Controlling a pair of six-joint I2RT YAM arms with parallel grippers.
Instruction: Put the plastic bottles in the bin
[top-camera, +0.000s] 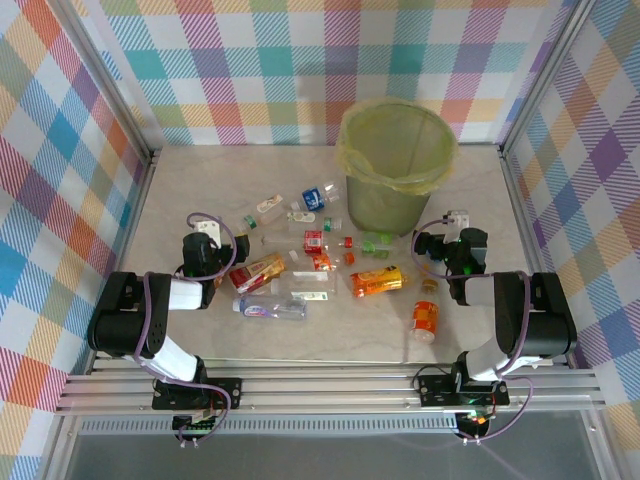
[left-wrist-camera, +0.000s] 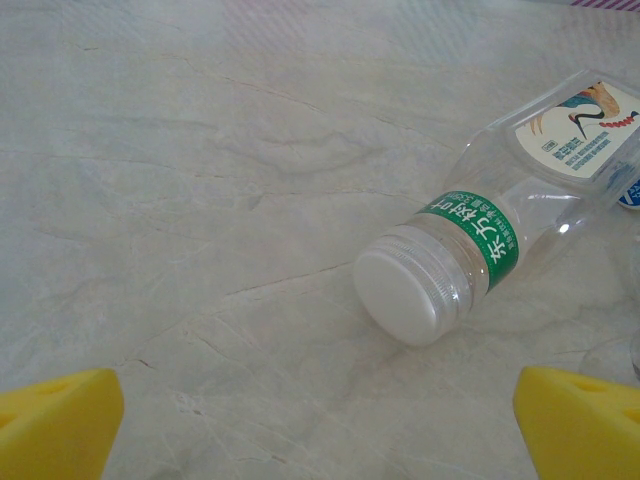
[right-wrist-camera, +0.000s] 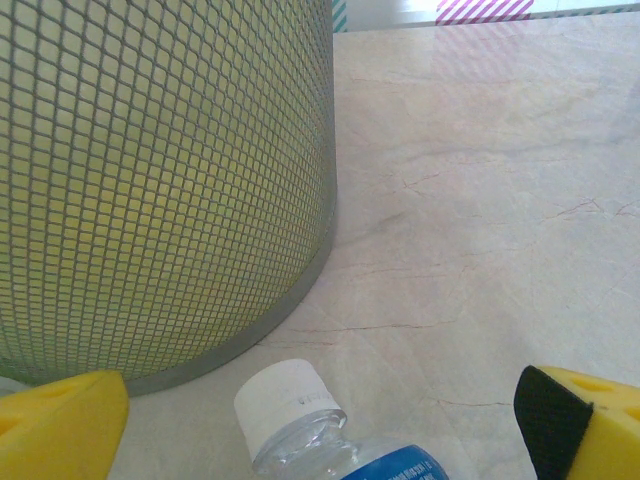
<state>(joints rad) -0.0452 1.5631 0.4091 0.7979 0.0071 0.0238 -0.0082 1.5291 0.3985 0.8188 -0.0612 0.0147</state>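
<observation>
The left gripper (left-wrist-camera: 320, 435) is wide open and holds nothing. A green bottle (left-wrist-camera: 480, 240), clear with a green band and a white cap, lies on its side on the table (left-wrist-camera: 200, 150). It is a little ahead of the gripper and off to its right, with the cap turned toward it.

I think the job now is to pick up a first bottle. To do it well, the gripper should slide forward and to its right. It should stop when the fat middle of the bottle sits between the two yellow fingers (left-wrist-camera: 60, 425). Then it should go low and squeeze across the middle, not the cap. The bottle is round and smooth, so a bump from one finger could make it roll away.

The right gripper (right-wrist-camera: 320, 425) is wide open too, with nothing in it. A blue bottle (right-wrist-camera: 285, 400) lies close in between its fingers, cap pointing ahead. The bin (right-wrist-camera: 160, 180) stands just ahead on its left, very near, so that trip looks short.

Counting from above, there is one bin and two grippers. There are about fourteen bottles (top-camera: 262, 271) on the table between the grippers. Some lie close together, so I may be off by one or two.
</observation>
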